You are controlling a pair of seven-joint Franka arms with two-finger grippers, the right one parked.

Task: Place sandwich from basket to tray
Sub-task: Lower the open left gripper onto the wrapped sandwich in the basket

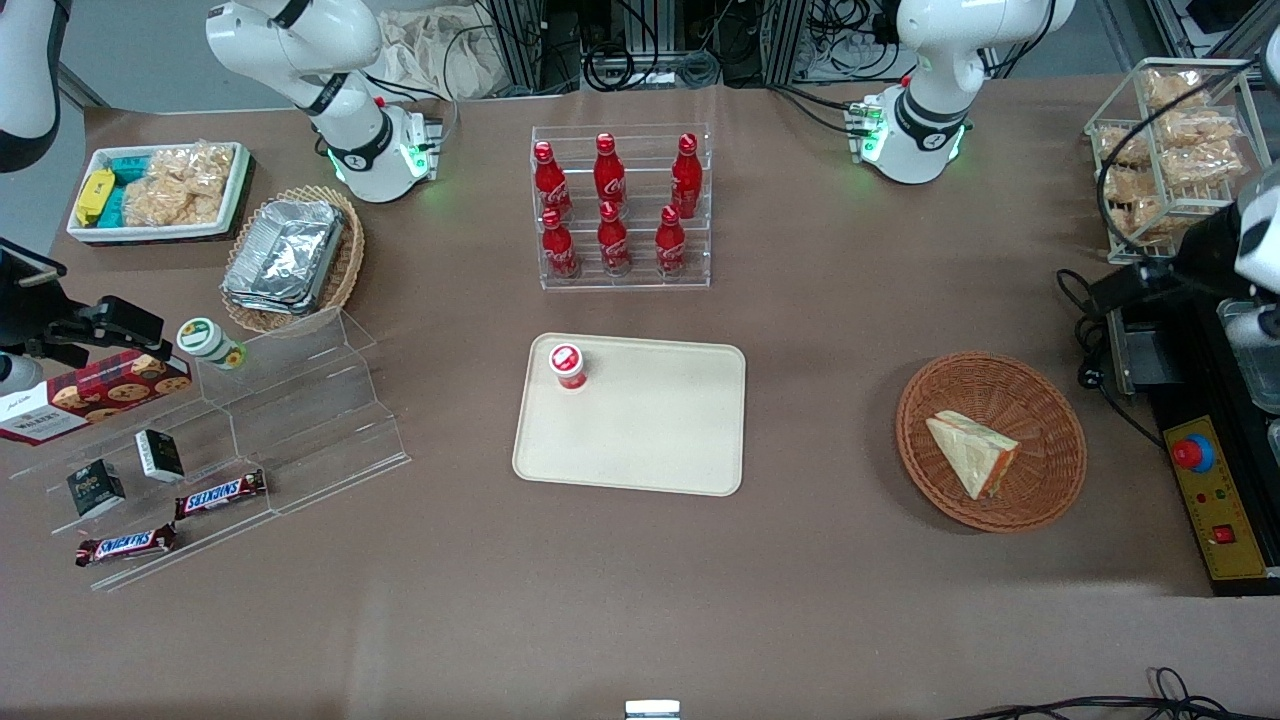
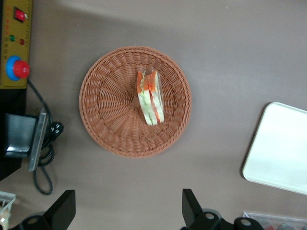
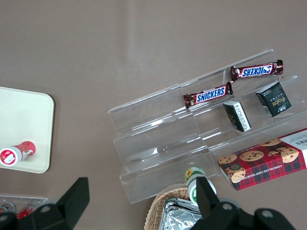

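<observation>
The sandwich [image 1: 975, 455] [image 2: 150, 98] is a pale wedge with an orange-red filling edge, lying near the middle of the round reddish-brown basket [image 1: 1040, 400] [image 2: 105, 110]. The cream tray [image 1: 650, 440] [image 2: 283, 148] lies flat at mid-table, well apart from the basket, with a small red-capped bottle [image 1: 568, 365] standing on one corner. My gripper [image 2: 127, 213] hangs open high above bare table, a little farther from the front camera than the basket. Its two dark fingers [image 2: 192, 211] stand wide apart with nothing between them.
A yellow control box with a red button [image 1: 1210, 480] [image 2: 14, 43] and a black box with cable [image 2: 21, 134] lie beside the basket at the working arm's end. A wire rack of bagged snacks [image 1: 1170, 140] stands farther back. A rack of red bottles [image 1: 620, 210] stands past the tray.
</observation>
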